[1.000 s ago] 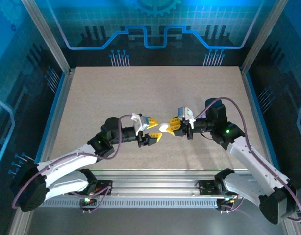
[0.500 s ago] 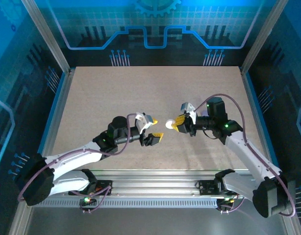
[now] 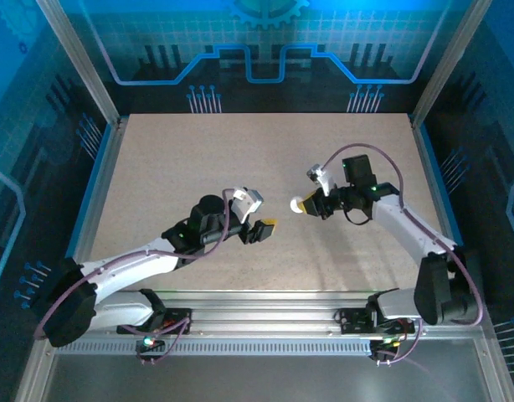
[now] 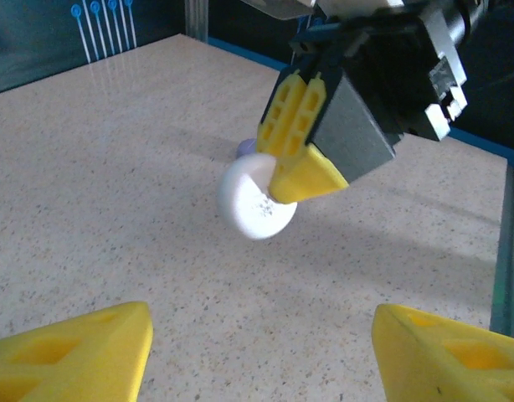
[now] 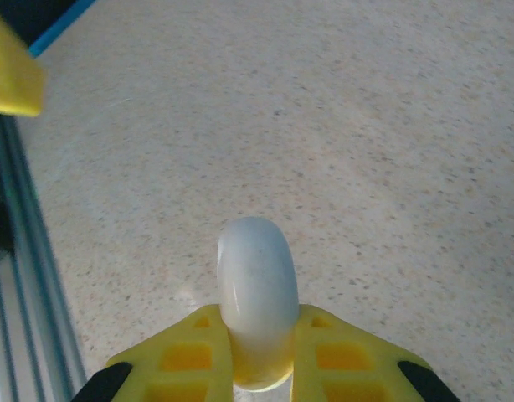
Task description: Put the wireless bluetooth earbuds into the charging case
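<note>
At the left, the left gripper (image 3: 264, 228) is seen well above the speckled table (image 3: 198, 159), turned toward the middle. In the left wrist view its yellow fingertips (image 4: 81, 356) are spread wide apart and nothing is held between them. Just to the right of it, with a gap between, the white round charging case (image 3: 296, 204) is gripped by the right gripper (image 3: 302, 205). The case (image 4: 253, 201) is held clear above the table, and a faint cluster of dark specks is seen on its flat face, too small to be read as writing. In the right wrist view the case (image 5: 257, 285) is seen edge-on and upright, pinched by both yellow fingers (image 5: 194, 356) of the right gripper (image 5: 257, 347), which are closed narrowly on it. A small pale purple piece (image 4: 244, 149) lies on the table just behind the case, partly hidden, and it cannot be told whether it is an earbud. On the blue back wall (image 3: 265, 50) a gear figure and circuit lines are printed.
</note>
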Tool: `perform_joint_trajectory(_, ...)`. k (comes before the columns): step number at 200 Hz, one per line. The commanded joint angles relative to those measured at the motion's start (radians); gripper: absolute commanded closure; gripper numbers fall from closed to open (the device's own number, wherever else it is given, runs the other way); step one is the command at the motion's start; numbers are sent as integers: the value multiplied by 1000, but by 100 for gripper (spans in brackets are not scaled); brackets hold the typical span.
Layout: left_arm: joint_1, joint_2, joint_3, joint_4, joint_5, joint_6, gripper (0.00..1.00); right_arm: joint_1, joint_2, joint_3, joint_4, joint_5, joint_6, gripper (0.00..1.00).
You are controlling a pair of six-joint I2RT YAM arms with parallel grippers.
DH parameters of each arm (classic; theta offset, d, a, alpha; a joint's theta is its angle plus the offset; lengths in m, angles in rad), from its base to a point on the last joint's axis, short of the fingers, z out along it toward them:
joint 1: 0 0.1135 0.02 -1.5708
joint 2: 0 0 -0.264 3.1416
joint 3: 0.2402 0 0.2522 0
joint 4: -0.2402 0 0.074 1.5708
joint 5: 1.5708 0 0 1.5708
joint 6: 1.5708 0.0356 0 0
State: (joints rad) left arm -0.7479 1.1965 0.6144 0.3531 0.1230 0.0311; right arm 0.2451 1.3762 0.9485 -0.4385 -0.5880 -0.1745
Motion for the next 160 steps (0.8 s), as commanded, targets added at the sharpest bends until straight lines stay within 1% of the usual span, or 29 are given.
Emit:
perform_joint_trajectory(1, 4, 14, 46, -49, -50, -22, 30, -21, 86, 78, -73, 76, 61, 90)
perform_joint_trajectory(40, 5, 23, 71, -87, -80, -47, 30, -38, 275, 229, -179, 146, 81, 90)
perform_joint_trajectory(68, 4, 25, 83, -113, -96, -51, 31, -73, 393, 330, -253, 152, 104, 90)
perform_joint_trajectory(120, 3, 48, 106, -128, -101, -50, 31, -146, 527, 447, -355, 166, 106, 89)
perform_joint_trajectory(160, 2, 91, 134, -128, -91, -57, 31, -201, 596, 498, -412, 136, 92, 88)
